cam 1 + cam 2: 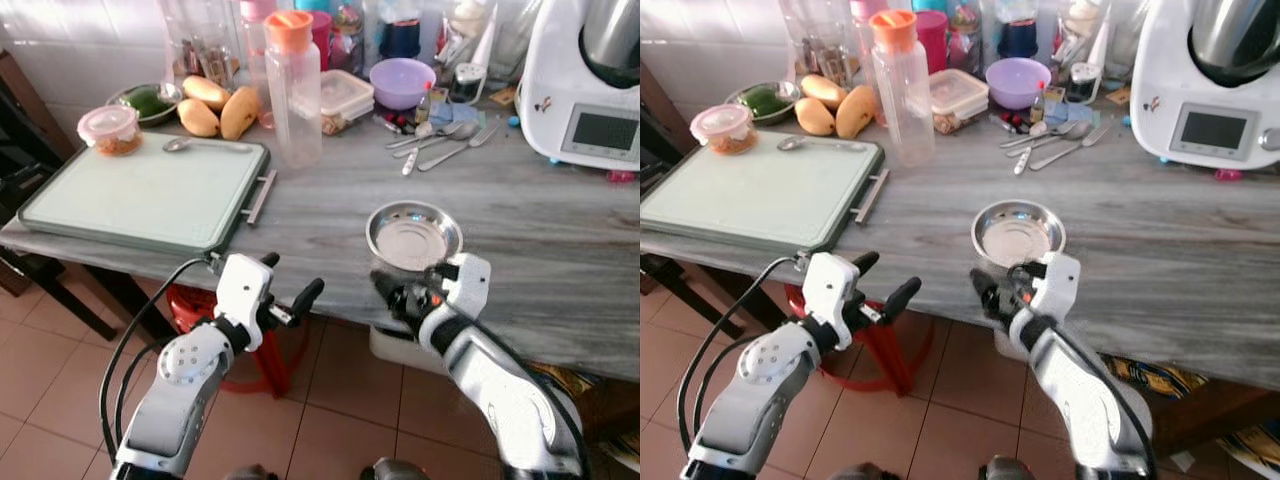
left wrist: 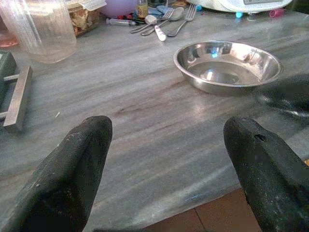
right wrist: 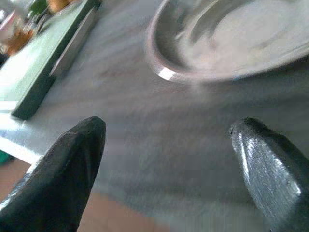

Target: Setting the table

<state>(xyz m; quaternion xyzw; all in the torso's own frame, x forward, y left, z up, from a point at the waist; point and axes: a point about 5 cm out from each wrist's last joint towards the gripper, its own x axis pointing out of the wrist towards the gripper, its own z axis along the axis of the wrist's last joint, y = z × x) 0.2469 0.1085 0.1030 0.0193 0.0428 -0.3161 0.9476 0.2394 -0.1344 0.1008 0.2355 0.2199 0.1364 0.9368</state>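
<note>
Left eye view: steel bowl (image 1: 413,235) and white appliance (image 1: 583,85) carry no legible writing.

Steel bowl (image 1: 413,234) at centre frame, near the front edge of the table (image 1: 520,240). Tray (image 1: 145,195) at left, spoon (image 1: 178,144) on its far edge. Lidded container (image 1: 110,129) at the tray's upper-left corner. Mangoes (image 1: 218,108) behind the tray, water bottle (image 1: 293,88) right of them. Cutlery (image 1: 440,143) upper centre-right; kitchen machine (image 1: 585,85) upper right.
</note>
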